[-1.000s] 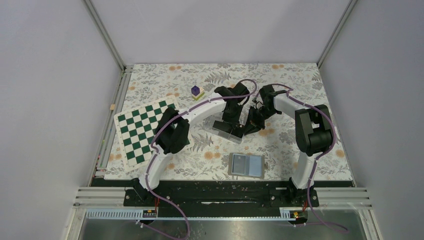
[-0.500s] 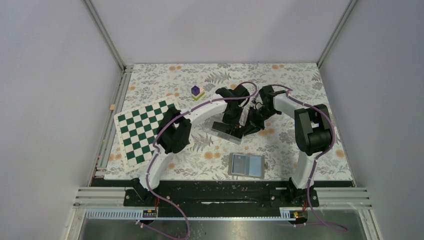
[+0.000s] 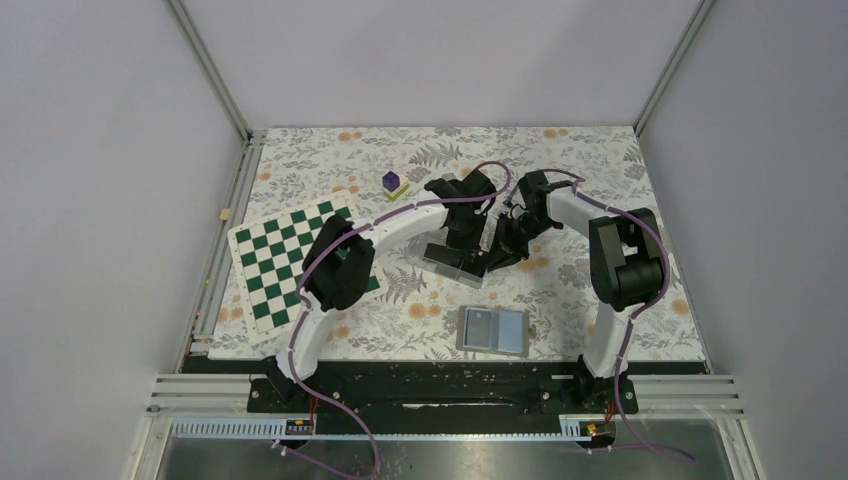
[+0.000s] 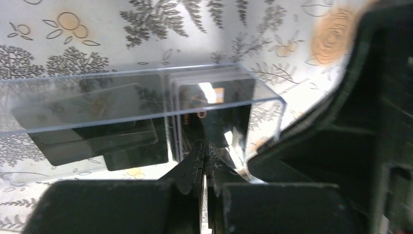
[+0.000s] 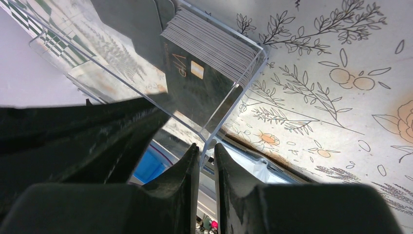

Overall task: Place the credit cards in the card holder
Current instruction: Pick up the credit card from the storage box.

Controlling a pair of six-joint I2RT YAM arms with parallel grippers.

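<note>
— Which step?
— Pulling a card. At table (image 3: 600,170) centre, my right claw (image 5: 206,148) clamps the clear box (image 3: 452,264) wall. My left claw (image 4: 205,146) is pinched shut at the credit cards (image 5: 209,53) inside.
— Count?
— One box, one card holder (image 3: 492,330) lying open at five o'clock from it, and one stack too dense to count. Next, I think: lift a single card.

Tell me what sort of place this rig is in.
Probably a lab robot cell, not a home: plain grey walls on metal frame posts, two arms bolted to a rail, and props like a checkerboard and a clear box of cards.
</note>
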